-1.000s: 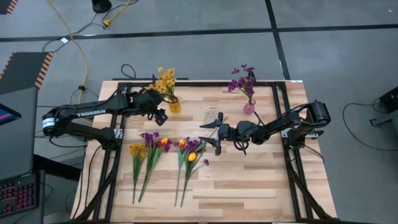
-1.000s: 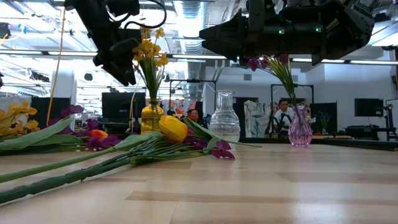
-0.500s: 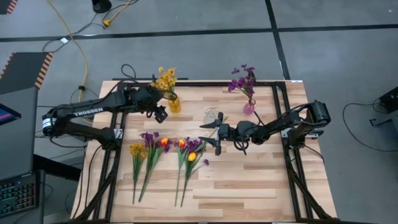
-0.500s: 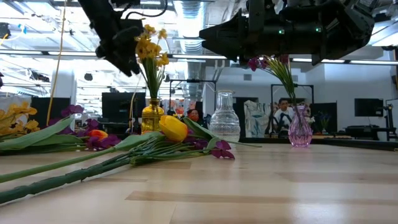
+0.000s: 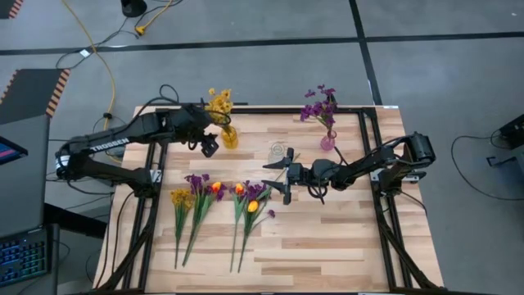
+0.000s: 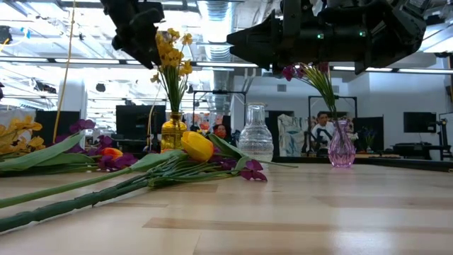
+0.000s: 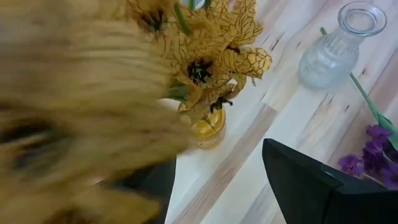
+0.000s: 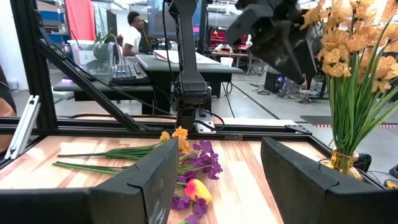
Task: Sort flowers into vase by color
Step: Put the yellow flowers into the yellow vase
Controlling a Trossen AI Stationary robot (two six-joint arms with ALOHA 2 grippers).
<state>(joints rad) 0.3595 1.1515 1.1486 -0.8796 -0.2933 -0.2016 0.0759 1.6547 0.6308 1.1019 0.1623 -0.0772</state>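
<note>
Rising clear of the yellow vase [image 5: 229,137] since a second ago, the left gripper [image 5: 209,145] — fingers apart — has released; right gripper [image 5: 275,179] waits, open, above the loose flowers [image 5: 246,205].

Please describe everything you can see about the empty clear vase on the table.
The clear vase looks like ribbed glass, with a round body, a narrow neck and a flared open mouth. It stands upright and holds no flowers. It sits near the table's far edge, between the yellow vase and the pink vase, touching neither. In the left wrist view a green stem lies close beside it; whether they touch cannot be told.
</note>
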